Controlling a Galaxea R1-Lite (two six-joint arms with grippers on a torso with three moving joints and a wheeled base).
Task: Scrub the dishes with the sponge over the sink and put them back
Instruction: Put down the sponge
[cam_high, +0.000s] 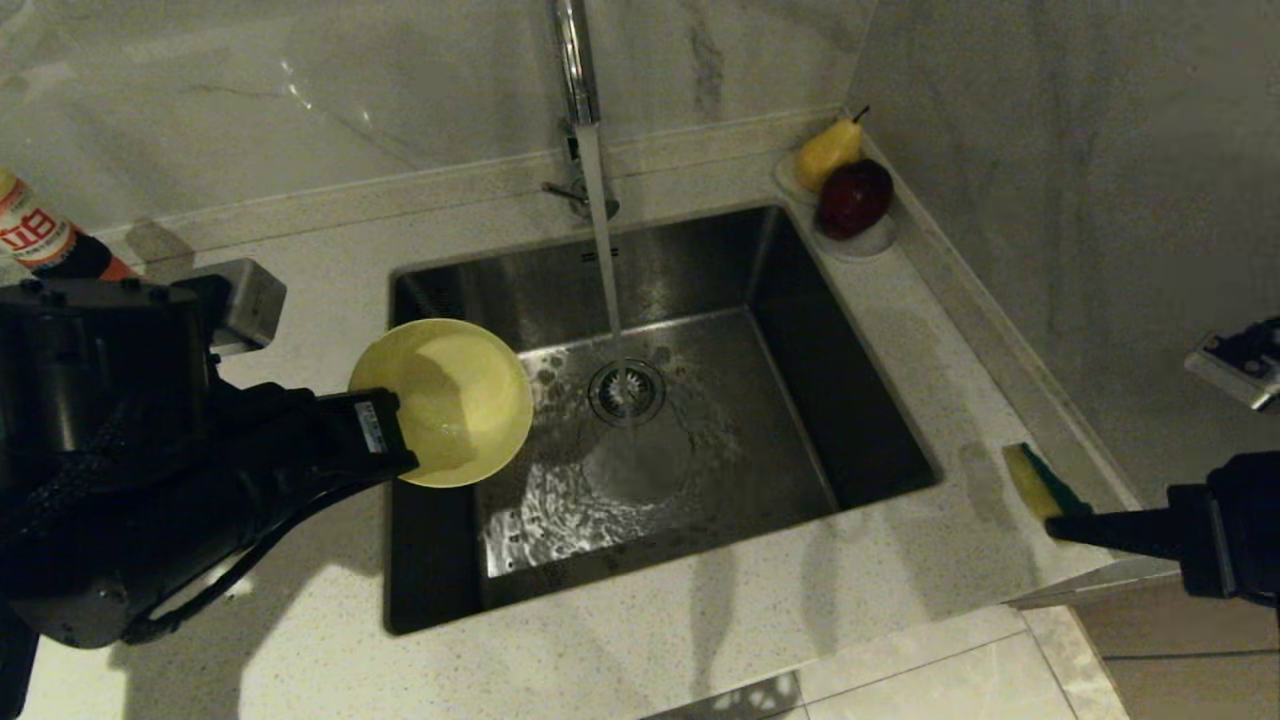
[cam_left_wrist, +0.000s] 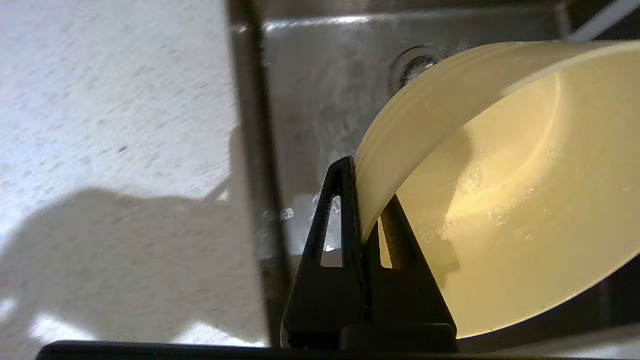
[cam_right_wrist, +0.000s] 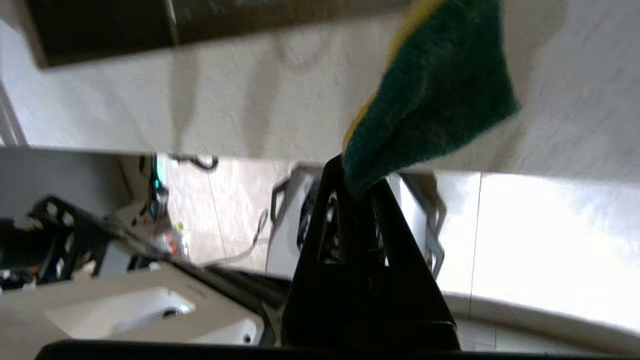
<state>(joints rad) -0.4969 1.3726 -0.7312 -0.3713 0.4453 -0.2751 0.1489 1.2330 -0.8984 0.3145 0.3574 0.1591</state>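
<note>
Over the sink (cam_high: 850, 400), mid-frame, left hand (cam_high: 405, 462) was clenched on the yellow bowl (cam_high: 445, 400) rim, tilted twd the tap stream; right hand (cam_high: 1050, 522) pinched the sponge (cam_high: 1035, 478) at lower right, prob ready to scrub.

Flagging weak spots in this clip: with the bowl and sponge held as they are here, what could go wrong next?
1. The left gripper pinches only the rim of the wet yellow bowl, held tilted over the sink; scrubbing pressure could lever it loose.
2. The right gripper holds the floppy sponge by one corner over the counter, so it may fold or slip out.
3. The running tap could splash off the bowl.
</note>
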